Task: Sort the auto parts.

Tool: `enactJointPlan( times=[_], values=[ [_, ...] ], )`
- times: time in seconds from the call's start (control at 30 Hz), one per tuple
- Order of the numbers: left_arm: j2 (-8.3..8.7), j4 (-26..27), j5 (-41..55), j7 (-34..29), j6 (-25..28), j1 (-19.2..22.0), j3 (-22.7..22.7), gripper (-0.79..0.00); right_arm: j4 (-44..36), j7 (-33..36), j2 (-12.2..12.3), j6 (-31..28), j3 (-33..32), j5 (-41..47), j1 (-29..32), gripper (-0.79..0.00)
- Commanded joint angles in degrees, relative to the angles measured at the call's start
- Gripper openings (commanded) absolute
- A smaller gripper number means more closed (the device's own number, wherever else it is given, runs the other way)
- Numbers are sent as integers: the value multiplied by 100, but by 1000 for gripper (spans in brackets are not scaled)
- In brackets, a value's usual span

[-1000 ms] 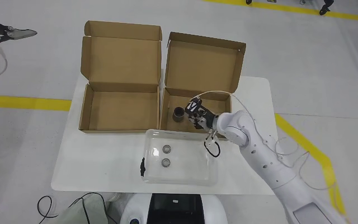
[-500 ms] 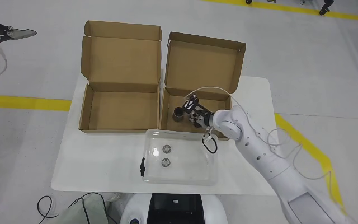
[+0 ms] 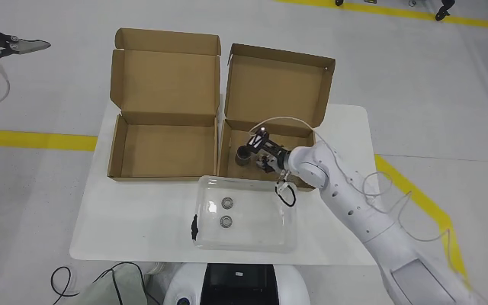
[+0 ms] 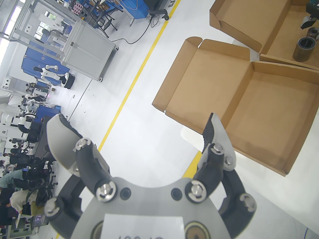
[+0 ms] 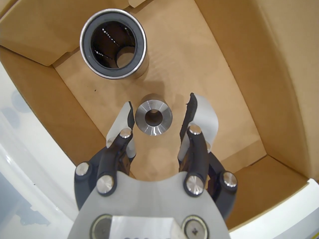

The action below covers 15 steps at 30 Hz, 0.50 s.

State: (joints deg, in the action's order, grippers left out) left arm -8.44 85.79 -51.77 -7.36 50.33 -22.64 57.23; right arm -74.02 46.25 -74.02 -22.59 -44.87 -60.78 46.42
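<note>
The left hand (image 4: 135, 125) is held wide apart and empty, out over the floor beside the desk (image 3: 114, 229), presumably parked to leave the other arm room. The left cardboard box (image 3: 164, 149) is laid open, apparently kept for another kind of part. Two ring bearings (image 3: 227, 203) are lodged in the clear plastic tray (image 3: 259, 229) at the desk's near edge, seemingly the unsorted stock. In the right cardboard box (image 5: 249, 50) a linear bearing (image 5: 113, 43) is stood upright. Just beside it, a small steel bushing (image 5: 153, 118) is flanked by the parted fingers of the right hand (image 5: 160, 106). One pad is touching or nearly so and the other is clearly apart, so the bushing is judged set down, not gripped. From above, the bushing is hidden by the hand. A small black item (image 3: 194, 227) at the tray's left rim cannot be identified.
</note>
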Motion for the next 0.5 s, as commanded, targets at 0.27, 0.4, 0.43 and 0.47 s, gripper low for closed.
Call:
enactJointPlan(
  times=[0.27, 0.4, 0.43, 0.47],
  values=[
    [0, 0, 0, 0, 0, 0, 0, 0, -1526, 169, 256, 7, -565, -580, 658, -292],
    [0, 0, 0, 0, 0, 0, 0, 0, -2200, -134, 353, -247, -795, -646, 1042, -289],
    [0, 0, 0, 0, 0, 0, 0, 0, -2353, -284, 370, -388, -820, -620, 1128, -289],
    [0, 0, 0, 0, 0, 0, 0, 0, -2463, -497, 384, -557, -851, -544, 1208, -280]
  ],
)
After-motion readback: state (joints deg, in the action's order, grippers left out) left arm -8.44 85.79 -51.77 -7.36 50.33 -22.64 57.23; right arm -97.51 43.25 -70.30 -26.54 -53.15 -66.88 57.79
